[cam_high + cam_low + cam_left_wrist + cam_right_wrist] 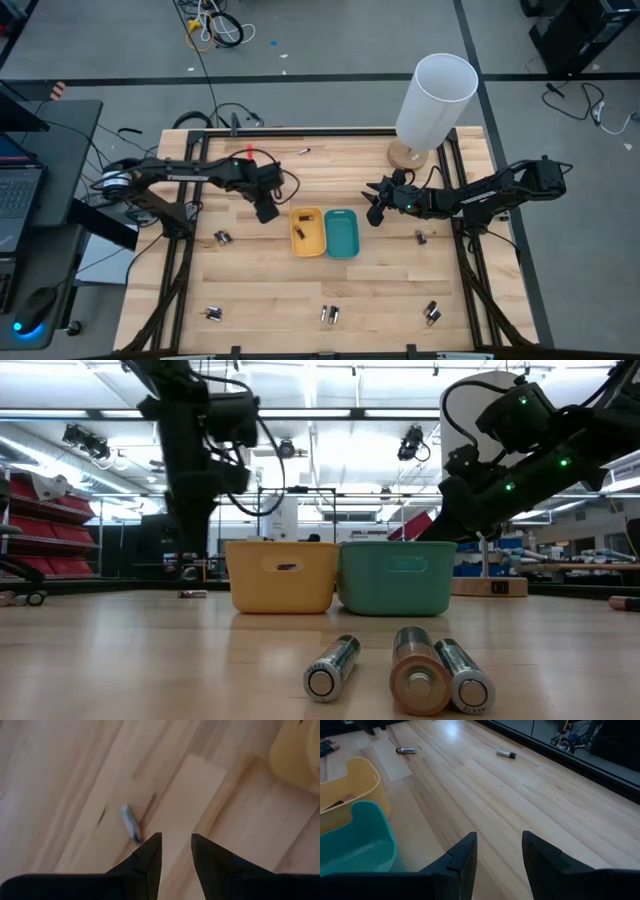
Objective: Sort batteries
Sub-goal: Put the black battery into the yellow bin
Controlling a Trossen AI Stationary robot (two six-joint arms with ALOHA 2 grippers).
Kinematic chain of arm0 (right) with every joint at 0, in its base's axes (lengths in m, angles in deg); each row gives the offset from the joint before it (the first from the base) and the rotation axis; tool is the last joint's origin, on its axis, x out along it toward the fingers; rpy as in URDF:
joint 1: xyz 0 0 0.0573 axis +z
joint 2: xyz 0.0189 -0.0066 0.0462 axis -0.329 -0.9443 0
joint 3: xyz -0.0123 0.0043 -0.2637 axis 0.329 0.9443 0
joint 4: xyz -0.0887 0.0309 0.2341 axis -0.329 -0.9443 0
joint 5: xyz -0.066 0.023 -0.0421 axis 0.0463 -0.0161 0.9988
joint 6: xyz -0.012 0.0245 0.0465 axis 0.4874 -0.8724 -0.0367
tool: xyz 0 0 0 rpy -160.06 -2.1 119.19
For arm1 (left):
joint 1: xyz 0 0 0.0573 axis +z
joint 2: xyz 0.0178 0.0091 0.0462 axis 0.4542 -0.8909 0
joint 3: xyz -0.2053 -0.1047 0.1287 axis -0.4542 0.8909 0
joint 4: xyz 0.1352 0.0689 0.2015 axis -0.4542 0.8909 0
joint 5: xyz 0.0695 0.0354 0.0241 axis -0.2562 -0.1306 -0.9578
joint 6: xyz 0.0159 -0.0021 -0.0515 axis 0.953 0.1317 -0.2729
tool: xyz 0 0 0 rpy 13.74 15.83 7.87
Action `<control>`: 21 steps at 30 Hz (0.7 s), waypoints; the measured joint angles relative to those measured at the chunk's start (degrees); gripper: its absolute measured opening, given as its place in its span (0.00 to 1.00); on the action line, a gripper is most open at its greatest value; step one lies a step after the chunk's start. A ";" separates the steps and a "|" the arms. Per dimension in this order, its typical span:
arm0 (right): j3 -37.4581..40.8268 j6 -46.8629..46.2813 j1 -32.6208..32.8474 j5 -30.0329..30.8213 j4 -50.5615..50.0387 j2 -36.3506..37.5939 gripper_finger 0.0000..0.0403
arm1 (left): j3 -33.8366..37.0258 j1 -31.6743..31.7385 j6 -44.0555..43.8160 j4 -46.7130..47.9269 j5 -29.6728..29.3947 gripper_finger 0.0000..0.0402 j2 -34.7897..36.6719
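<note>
Three batteries [400, 672] are lying closest to the low camera, side by side on the wooden table [260, 290]. Behind them, a yellow tray [282, 574] and a teal tray [398, 575] are standing next to each other in the middle of the table, touching. Seen from above, two small dark batteries are lying inside the yellow tray.

More batteries are spread around the table: some at the left side [222, 238], some near the front left corner [214, 314], some near the front right [432, 313], one at the right [421, 237] and one at the back [306, 150].

The left gripper [266, 211] is being held above the table just left of the yellow tray. Its fingers [150, 855] are set with a small gap, and nothing is being held between them. One battery [129, 823] is lying on the wood just in front of them.

The right gripper [374, 212] is being held just beside the teal tray, on its right. Its fingers [462, 857] are also apart and nothing is being held.

A white tube [434, 97] on a round wooden base is standing at the back right corner.
</note>
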 joint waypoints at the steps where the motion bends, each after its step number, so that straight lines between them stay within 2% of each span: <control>1: 0.00 -0.31 0.00 0.02 -0.23 0.02 0.35 | 0.67 0.00 -0.87 1.72 -0.01 0.30 1.00; 6: 0.00 0.14 -0.06 0.02 -1.03 0.01 0.35 | 3.74 -0.02 -6.36 5.69 0.35 0.31 6.54; 10: 0.00 5.11 -0.11 0.02 1.03 0.00 0.36 | 8.00 -1.42 -12.83 6.37 6.38 0.36 8.63; 14: 0.00 9.53 -0.16 0.02 5.71 0.00 0.36 | 12.73 -4.48 -19.16 6.78 11.62 0.49 8.30; 21: 0.00 16.57 -1.37 0.04 16.35 0.02 0.36 | 16.63 -7.63 -25.02 5.64 10.04 0.81 7.57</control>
